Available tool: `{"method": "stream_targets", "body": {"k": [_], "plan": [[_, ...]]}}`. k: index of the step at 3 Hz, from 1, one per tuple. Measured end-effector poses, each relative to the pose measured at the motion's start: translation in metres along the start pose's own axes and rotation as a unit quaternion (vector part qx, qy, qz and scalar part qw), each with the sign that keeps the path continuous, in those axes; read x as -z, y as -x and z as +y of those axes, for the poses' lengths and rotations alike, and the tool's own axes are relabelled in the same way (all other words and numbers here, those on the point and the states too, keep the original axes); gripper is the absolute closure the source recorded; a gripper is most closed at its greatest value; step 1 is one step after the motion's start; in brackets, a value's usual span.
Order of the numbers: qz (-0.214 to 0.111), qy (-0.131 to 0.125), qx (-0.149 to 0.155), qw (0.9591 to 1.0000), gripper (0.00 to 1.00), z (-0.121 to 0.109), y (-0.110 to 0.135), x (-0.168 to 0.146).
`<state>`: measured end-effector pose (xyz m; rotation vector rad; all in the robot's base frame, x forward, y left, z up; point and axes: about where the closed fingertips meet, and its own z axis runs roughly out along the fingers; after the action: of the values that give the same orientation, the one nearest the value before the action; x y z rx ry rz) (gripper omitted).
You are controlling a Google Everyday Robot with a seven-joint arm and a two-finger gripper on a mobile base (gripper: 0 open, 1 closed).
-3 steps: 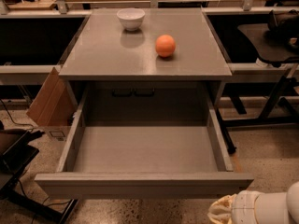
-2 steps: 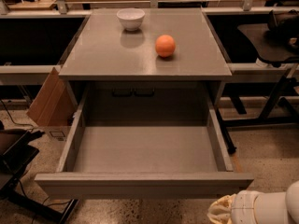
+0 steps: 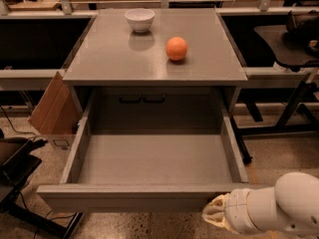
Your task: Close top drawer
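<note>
The top drawer (image 3: 124,198) is pulled far out toward the near side, below the grey cabinet (image 3: 109,59). Its front panel runs across the near part of the view.

The gripper (image 3: 218,217) is low down at the near right corner of the drawer front. It is touching the panel or just beside it; I cannot tell which. Only its pale tip shows, and it is shut. The white arm (image 3: 284,208) behind it is cut off by the right edge.

Two dark shapes (image 3: 142,98) at the far back of the opening are hard to make out.

On the cabinet top sit a white bowl (image 3: 139,20) and an orange (image 3: 176,49), apart from each other. Brown cardboard (image 3: 52,108) leans on the left.
</note>
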<state>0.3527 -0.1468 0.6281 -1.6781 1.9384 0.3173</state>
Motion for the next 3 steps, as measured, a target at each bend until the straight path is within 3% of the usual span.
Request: {"method": "stream_targets", "body": {"k": [1,2,3], "plan": [[-0.015,0.007,0.013,0.9998,1.0,-0.015,0.006,-0.016],[-0.015,0.007,0.013,0.9998,1.0,-0.015,0.006,-0.016],[-0.022,0.012,0.028,0.9993,1.0,-0.083,0.009,-0.045]]}}
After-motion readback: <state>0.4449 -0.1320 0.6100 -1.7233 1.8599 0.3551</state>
